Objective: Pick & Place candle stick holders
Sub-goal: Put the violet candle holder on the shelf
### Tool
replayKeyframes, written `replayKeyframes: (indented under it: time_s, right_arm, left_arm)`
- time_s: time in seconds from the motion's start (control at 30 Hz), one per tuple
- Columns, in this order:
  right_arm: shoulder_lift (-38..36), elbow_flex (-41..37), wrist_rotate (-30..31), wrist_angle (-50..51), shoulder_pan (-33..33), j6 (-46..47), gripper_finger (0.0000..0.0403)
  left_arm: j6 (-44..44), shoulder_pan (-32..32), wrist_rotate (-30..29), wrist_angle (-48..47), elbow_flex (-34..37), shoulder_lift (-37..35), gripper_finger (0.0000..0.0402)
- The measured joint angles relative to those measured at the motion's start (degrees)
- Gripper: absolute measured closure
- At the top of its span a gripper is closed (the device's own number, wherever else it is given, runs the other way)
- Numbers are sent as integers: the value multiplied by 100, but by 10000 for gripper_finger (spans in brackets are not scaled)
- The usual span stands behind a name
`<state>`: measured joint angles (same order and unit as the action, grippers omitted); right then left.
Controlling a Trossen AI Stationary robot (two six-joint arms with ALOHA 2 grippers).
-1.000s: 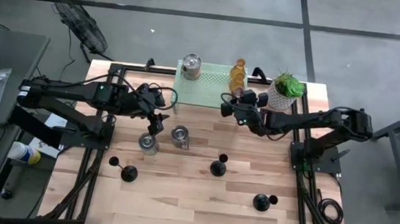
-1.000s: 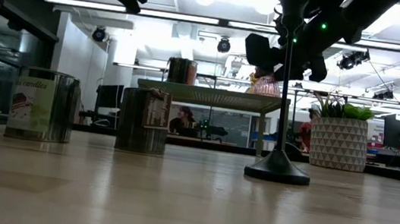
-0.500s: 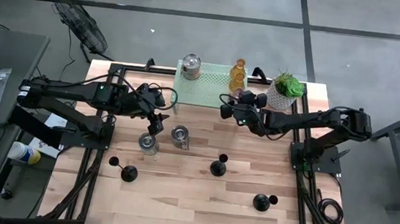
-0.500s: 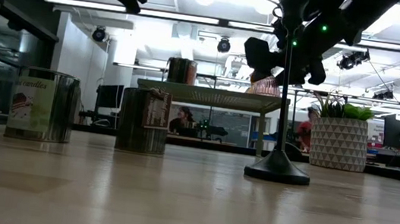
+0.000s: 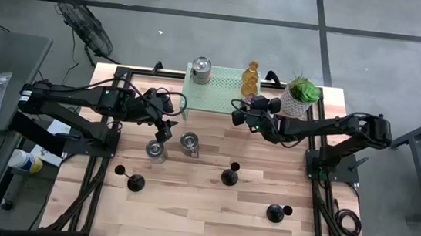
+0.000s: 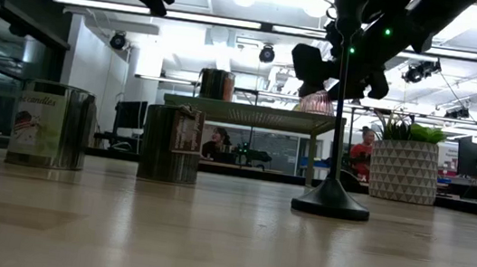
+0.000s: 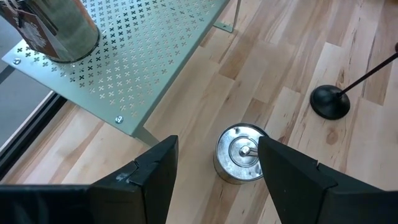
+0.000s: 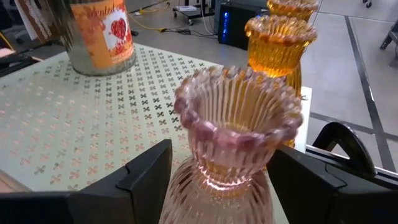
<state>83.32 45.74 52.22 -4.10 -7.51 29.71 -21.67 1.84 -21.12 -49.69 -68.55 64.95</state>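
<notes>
Only "candles" legible on silver tin; both tools open, empty.

Right end effector fingers spread wider around pink glass holder, shifted slightly toward rack.

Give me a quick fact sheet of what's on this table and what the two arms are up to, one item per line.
Left gripper: open, hovering above a silver cup on the wooden table.
Right gripper: open, fingers either side of the pink glass holder, at the rack's edge.
Rack: pale green, perforated; carries a tin, amber glass holders and the pink one.
On the table: two silver cups, three black sticks.
Plant: white pot, beside the rack.
</notes>
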Motion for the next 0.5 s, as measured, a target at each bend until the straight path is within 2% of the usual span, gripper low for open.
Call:
replayKeyframes:
  time_s: [0.2, 0.5]
  right_arm:
    - [-133, 6, 246, 88, 0, -20, 156]
    - [-144, 6, 268, 87, -11, 0, 156]
  left_arm:
    - [2, 1, 2, 0, 0, 0, 185]
    - [19, -1, 2, 2, 0, -2, 185]
